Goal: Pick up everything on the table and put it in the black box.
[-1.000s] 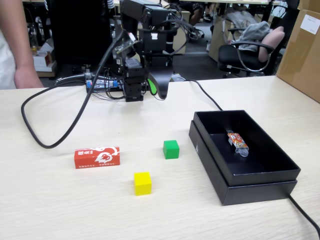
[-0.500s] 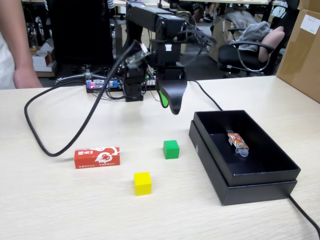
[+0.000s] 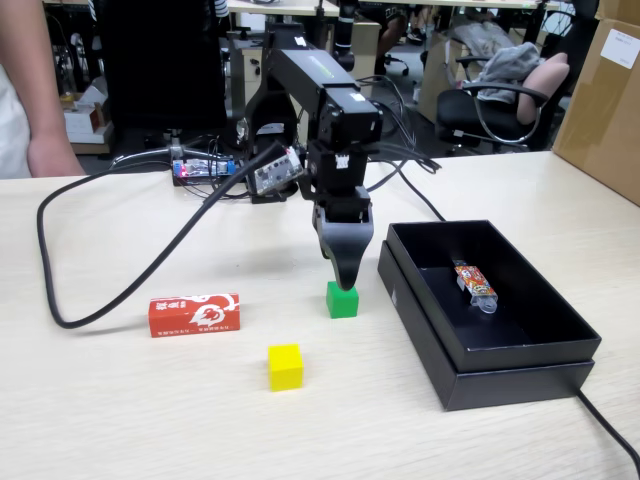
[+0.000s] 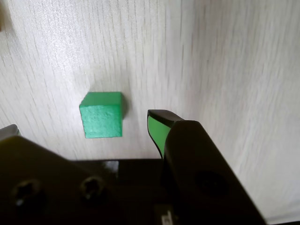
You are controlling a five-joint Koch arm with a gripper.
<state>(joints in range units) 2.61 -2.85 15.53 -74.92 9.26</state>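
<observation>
Green cube (image 4: 101, 115) sits on the table (image 3: 150, 420), just left of the black box (image 3: 520, 375) in the fixed view. Gripper (image 3: 345, 283) hangs directly above it, apart. In the wrist view the cube lies left of the 1 visible fingertip (image 4: 158, 123); the other jaw is hidden, so I cannot tell whether the fingers are spread. Nothing held.

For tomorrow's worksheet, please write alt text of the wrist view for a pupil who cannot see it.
Looking down from the arm's wrist, a small green cube sits on a pale wood-grain table. The dark tool fills the bottom of the picture, one green-padded finger ending just right of the cube, not touching it.
</observation>
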